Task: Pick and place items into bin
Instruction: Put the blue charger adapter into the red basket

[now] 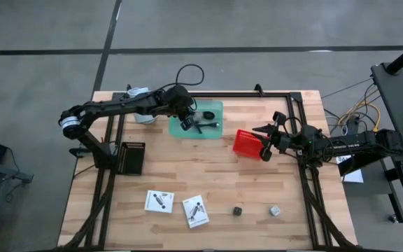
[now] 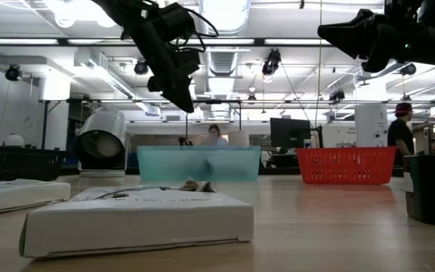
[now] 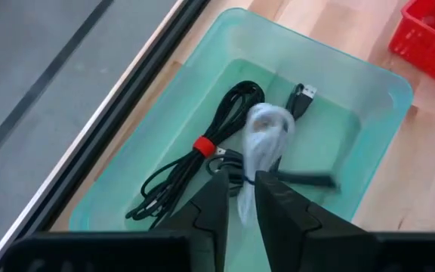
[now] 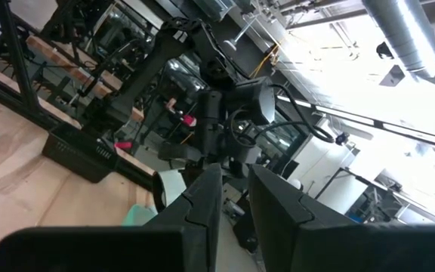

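My left fingers (image 3: 240,198) hang empty over a clear plastic-wrapped bundle (image 3: 261,143) in the translucent green bin (image 3: 380,98) | black cable (image 3: 202,151) inside | right fingers (image 4: 234,198) nearly closed, empty, above red basket (image 1: 247,143)

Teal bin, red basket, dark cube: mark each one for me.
Teal bin (image 1: 214,107): high view, on its bare far corner.
Red basket (image 1: 245,142): high view, on its middle.
Dark cube (image 1: 237,211): high view, on its top face.

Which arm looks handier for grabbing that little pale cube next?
Probably the right: its gripper hovers by the red basket on the pale cube's side, while the left gripper hangs over the green bin.
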Motion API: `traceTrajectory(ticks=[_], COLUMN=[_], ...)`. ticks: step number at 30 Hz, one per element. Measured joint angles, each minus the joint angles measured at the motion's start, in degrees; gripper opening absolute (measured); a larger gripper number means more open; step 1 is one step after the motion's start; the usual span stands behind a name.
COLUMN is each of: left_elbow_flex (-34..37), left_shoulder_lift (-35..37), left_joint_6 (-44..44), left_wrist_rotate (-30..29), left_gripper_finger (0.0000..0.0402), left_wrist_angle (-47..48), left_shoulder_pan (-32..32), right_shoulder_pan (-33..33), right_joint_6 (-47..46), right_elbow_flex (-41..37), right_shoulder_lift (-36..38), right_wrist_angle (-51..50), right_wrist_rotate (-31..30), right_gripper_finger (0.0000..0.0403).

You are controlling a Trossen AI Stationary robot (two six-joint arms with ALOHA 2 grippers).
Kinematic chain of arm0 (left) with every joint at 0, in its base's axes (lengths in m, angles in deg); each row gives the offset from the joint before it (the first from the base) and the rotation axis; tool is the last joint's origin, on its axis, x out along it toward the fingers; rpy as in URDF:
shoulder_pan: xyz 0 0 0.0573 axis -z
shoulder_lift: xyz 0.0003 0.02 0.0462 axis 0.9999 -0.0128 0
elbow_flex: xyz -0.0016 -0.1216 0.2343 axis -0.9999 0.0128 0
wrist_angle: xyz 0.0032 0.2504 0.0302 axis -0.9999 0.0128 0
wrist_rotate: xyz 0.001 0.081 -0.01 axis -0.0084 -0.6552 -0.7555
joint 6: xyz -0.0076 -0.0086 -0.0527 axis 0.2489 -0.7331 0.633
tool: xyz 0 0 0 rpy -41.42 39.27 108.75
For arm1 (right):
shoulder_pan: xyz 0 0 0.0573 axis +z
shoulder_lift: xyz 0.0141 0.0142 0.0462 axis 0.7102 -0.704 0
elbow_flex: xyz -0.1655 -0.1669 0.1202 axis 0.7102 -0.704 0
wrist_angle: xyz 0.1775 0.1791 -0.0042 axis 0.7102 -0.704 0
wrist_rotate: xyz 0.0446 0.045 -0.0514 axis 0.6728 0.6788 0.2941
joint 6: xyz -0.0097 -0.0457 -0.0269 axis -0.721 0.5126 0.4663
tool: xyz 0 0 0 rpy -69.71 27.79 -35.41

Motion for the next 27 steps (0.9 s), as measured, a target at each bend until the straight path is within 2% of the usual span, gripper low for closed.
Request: traceTrajectory(ticks=[5,11,14,22,27], left_elbow_flex=[0.0,0.1,0.1,0.2,0.3], left_shoulder_lift=[0.0,0.0,0.0,0.0,0.0], left_joint_6=[0.0,-1.0,-4.3,-9.0,-8.9], left_wrist_rotate=[0.7,8.1,9.2,9.4,9.4], left_gripper_finger=[0.0052,0.0063,0.0093,0.0212,0.0234], left_wrist_angle=[0.0,-2.4,-5.4,-8.2,-7.9], left_shoulder_pan=[0.2,2.5,5.0,11.2,12.8], right_shoulder_pan=[0.0,0.0,0.0,0.0,0.0], right_joint_6=[0.0,0.0,0.0,0.0,-0.1], right_elbow_flex=[0.0,0.0,0.0,0.0,0.0], right_shoulder_lift=[0.0,0.0,0.0,0.0,0.0], right_wrist_angle=[0.0,0.0,0.0,0.0,0.0], right_wrist_rotate=[0.0,0.0,0.0,0.0,0.0], right_gripper_finger=[0.0057,0.0057,0.0057,0.0057,0.0057])
